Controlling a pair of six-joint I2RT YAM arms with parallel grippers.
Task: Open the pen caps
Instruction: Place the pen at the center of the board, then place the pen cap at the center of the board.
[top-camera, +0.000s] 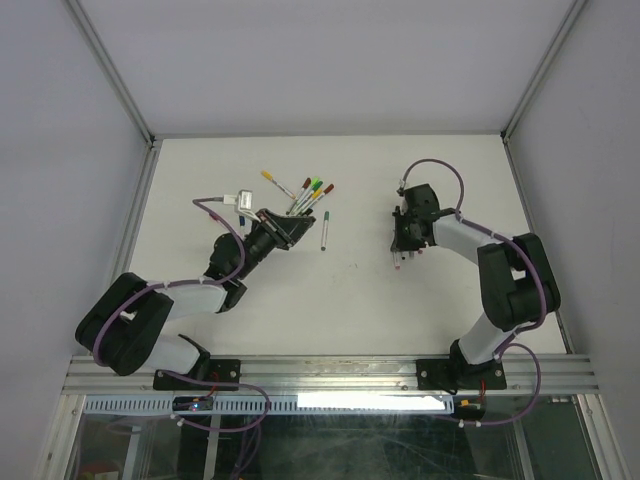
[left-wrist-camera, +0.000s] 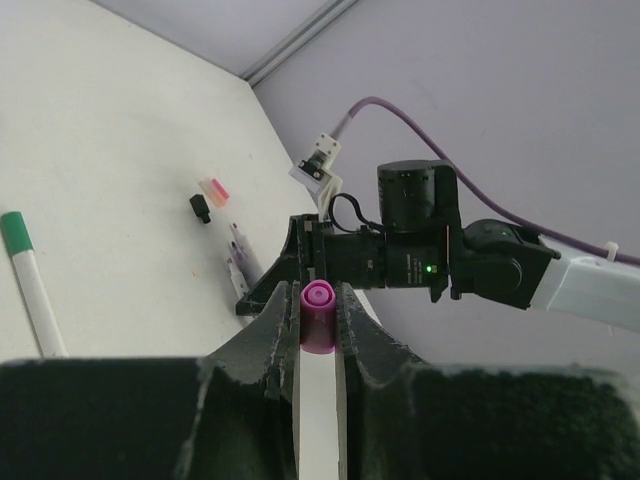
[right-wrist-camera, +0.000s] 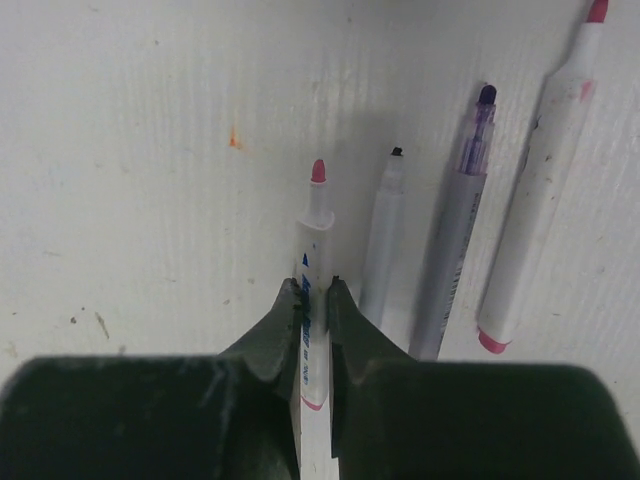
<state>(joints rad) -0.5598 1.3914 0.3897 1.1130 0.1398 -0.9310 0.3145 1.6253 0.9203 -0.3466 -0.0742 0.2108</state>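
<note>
Cap looks off, now it's just parking both bits tidy

Right jaws are pinched shut on the bare pink-tipped pen (right-wrist-camera: 316, 215), low over the table (right-wrist-camera: 120, 200) just beside the other uncapped pens (right-wrist-camera: 383, 240); left jaws are nearly closed around a purple cap (left-wrist-camera: 319, 322); I'd lay the pen flat in line with that row before letting go so it doesn't roll; then drop the cap by the loose caps (left-wrist-camera: 200, 208).
</note>
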